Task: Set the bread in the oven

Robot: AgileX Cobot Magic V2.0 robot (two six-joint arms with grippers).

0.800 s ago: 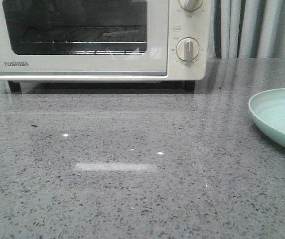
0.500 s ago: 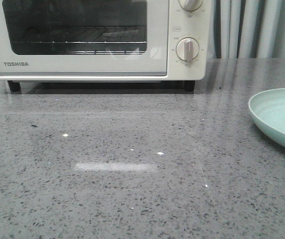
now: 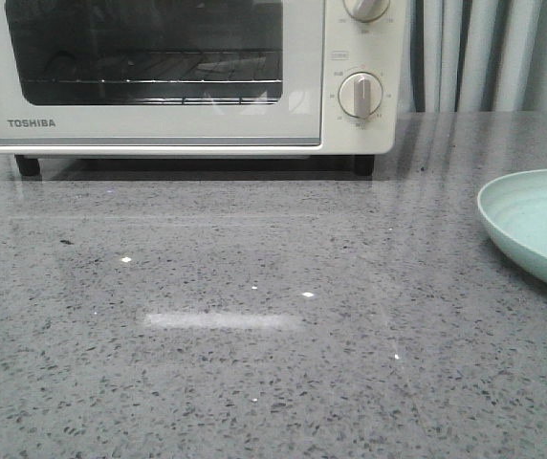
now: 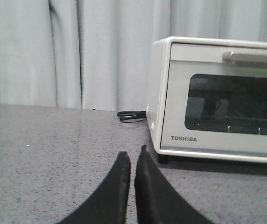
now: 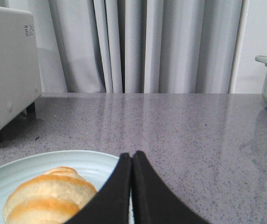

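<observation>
The oven [image 3: 187, 76] door is seen closed, so the handle should be pulled down first by the left gripper [image 4: 131, 161], whose fingers are pressed together, empty. The right gripper [image 5: 132, 161], likewise closed on nothing, is poised to the right of the bread [image 5: 49, 198] on the plate [image 3: 527, 220]. A speckled grey counter [image 3: 254, 335] is backed by pale curtains [image 5: 171, 46].

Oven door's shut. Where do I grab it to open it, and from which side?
Grip the bar handle across the top of the oven door. It runs horizontally and stands proud of the door, so come from the front, one finger above and one below. The left gripper is nearest and is shut; open it first.
</observation>
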